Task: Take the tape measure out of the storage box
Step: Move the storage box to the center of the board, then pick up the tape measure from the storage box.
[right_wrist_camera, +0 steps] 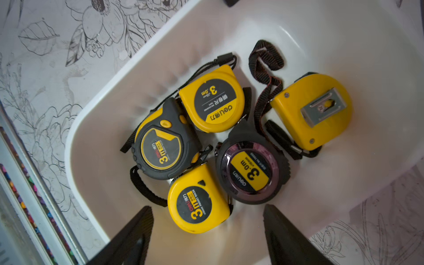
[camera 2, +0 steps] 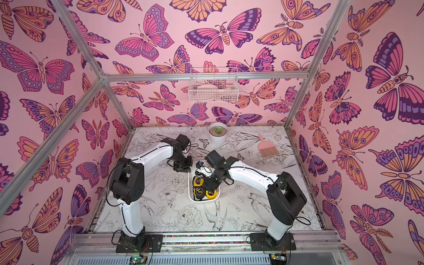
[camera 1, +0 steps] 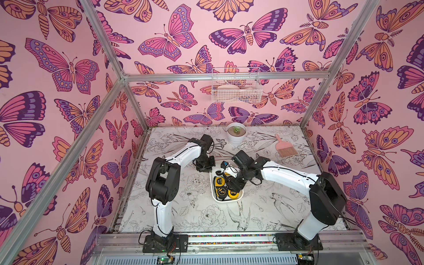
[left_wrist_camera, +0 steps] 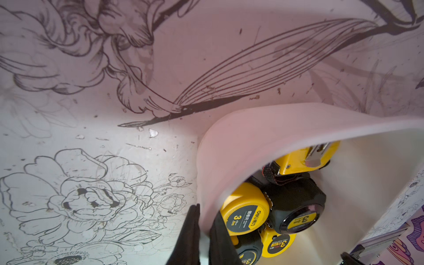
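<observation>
The white storage box [camera 1: 226,200] [camera 2: 202,200] sits mid-table and holds several yellow and black tape measures. My left gripper [left_wrist_camera: 204,229] is shut on the box's wall [left_wrist_camera: 241,142], one finger outside and one inside; in both top views it [camera 1: 205,168] [camera 2: 183,168] is at the box's far left corner. My right gripper [right_wrist_camera: 206,206] is open above the box floor [right_wrist_camera: 103,160], its fingers standing either side of a yellow tape measure [right_wrist_camera: 197,206] without touching it. A round black tape measure [right_wrist_camera: 250,174] lies beside that one. In a top view the right gripper [camera 1: 231,185] hangs over the box.
A white plant pot [camera 1: 236,134] and a pink brush [camera 1: 285,148] lie at the back of the table. A white wire basket [camera 1: 236,88] hangs on the back wall. Aluminium frame posts and a front rail [camera 1: 229,238] bound the table.
</observation>
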You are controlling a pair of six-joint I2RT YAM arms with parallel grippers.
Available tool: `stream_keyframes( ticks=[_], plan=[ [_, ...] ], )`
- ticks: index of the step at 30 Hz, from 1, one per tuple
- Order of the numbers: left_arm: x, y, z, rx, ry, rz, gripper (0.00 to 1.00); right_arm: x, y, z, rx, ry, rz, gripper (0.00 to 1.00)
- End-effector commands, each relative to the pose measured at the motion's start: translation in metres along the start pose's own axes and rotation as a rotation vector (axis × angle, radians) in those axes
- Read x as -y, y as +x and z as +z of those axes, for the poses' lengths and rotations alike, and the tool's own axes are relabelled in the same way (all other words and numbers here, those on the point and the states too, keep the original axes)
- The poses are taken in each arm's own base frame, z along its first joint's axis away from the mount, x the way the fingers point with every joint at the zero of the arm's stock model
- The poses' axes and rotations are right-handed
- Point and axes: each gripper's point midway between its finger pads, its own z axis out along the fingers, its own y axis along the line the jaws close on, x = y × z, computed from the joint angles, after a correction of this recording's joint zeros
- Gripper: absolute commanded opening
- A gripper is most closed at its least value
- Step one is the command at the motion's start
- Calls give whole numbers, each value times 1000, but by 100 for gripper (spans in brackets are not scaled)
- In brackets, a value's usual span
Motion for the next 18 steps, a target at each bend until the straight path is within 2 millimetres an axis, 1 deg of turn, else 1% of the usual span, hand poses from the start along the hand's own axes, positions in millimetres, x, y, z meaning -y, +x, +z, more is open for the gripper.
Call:
stream_keyframes(
  ticks=[1, 3, 6, 9, 12, 14, 18],
  plan=[
    [-2, -17, -4, 66, 17, 11, 25, 8, -6, 2, 10, 64, -44, 80],
    [1, -17, -10, 81, 29, 26, 40, 14, -5, 6, -9, 97, -60, 80],
    [3, -15, -16, 93, 47, 40, 56, 22, -6, 12, -37, 134, -63, 80],
    [4, -11, -24, 107, 57, 45, 64, 27, -5, 21, -67, 147, -56, 80],
    [5, -9, -36, 137, 65, 59, 70, 30, -4, 30, -83, 151, -46, 81],
    [6, -8, -48, 166, 71, 71, 73, 31, -6, 33, -81, 153, -41, 80],
    [4, -7, -72, 235, 71, 87, 76, 32, -6, 40, -102, 148, -39, 80]
  ],
)
